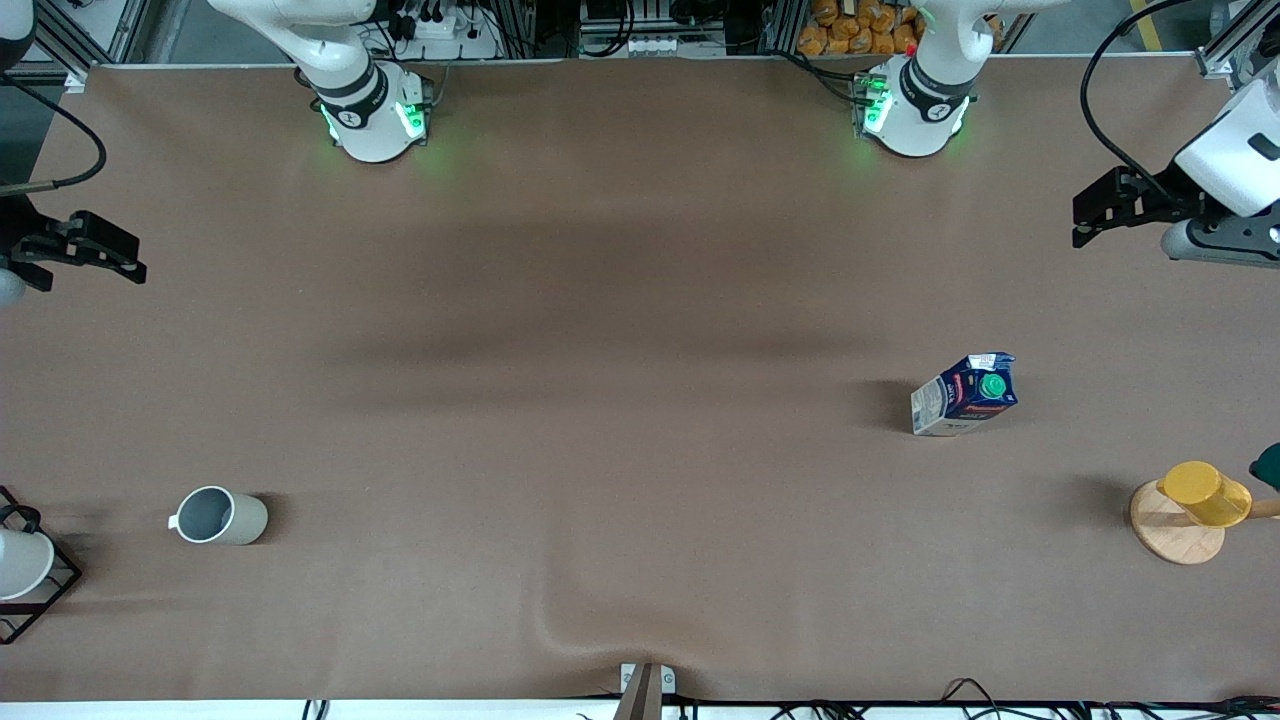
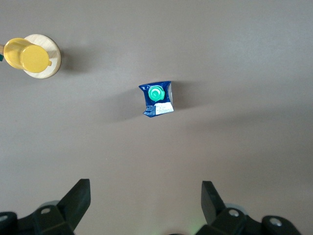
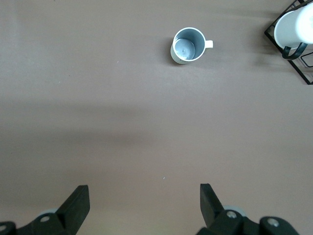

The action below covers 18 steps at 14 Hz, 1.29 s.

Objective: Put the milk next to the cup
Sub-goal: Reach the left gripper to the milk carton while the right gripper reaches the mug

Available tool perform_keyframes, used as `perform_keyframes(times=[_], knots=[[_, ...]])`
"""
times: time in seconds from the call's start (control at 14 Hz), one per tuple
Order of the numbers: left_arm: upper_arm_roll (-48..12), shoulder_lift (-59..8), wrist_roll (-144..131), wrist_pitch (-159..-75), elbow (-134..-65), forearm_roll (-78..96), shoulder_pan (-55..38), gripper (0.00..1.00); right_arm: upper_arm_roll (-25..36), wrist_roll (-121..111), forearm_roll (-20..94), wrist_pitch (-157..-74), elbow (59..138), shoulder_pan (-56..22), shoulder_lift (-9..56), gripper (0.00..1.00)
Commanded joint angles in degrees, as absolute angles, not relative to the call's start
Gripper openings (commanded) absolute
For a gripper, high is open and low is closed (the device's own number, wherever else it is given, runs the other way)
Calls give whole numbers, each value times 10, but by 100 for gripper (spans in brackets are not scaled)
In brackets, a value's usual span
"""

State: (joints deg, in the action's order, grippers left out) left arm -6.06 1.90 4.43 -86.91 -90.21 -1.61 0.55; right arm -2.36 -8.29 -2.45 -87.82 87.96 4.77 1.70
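The milk is a dark blue carton with a green cap, standing on the brown table toward the left arm's end. It also shows in the left wrist view. The cup is a grey-beige mug, upright toward the right arm's end and nearer the front camera. It also shows in the right wrist view. My left gripper is open and empty, high over the table's left-arm end; in its wrist view the carton is well apart from it. My right gripper is open and empty over the right-arm end.
A yellow cup lies tilted on a round wooden stand near the left arm's end, nearer the camera than the milk. A white cup sits in a black wire rack beside the grey-beige cup.
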Motion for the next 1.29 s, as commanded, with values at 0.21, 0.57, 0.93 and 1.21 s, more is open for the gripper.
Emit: perform_keyframes(times=[0.21, 0.57, 0.93, 1.21], knots=[[-70, 20, 33, -860, -897, -10, 9, 100, -25, -79, -26, -876, 875, 50, 19, 100], [-69, 22, 33, -860, -896, -1, 13, 100, -23, -73, -22, -876, 872, 58, 34, 100], [-70, 18, 32, -861, -901, 4, 11, 100, -22, -74, -10, -897, 843, 70, 124, 100], [-69, -14, 32, -883, -902, 3, 14, 100, -20, -83, -28, -966, 842, 76, 191, 100]])
